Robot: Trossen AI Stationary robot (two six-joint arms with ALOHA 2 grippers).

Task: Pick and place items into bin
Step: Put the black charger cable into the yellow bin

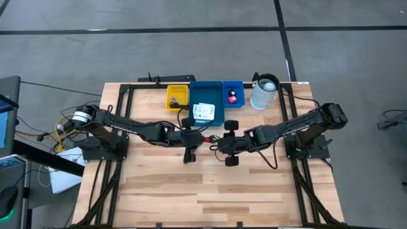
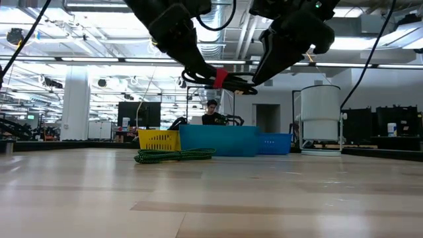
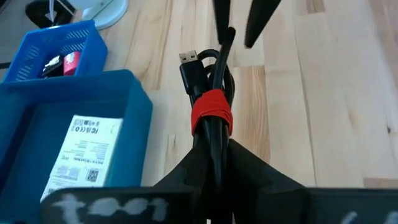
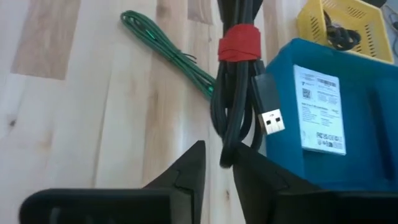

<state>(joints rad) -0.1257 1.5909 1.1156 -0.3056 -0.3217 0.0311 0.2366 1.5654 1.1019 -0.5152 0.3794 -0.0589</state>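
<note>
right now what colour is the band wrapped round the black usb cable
Red. The band around the black cable shows best in the left wrist view.

A white plastic jug (image 1: 264, 92) stands upright on the pale wooden slatted table (image 1: 254, 197), beyond my right fingers (image 4: 186, 171) and well apart from them. A person (image 2: 211, 114) sits far past the table.

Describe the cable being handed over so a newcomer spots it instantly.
Look above the wooden table, just in front of the big blue bin, where the two grippers meet. Between them hangs a coiled black USB cable; its red strap sets it apart from the green cord lying on the table.
</note>
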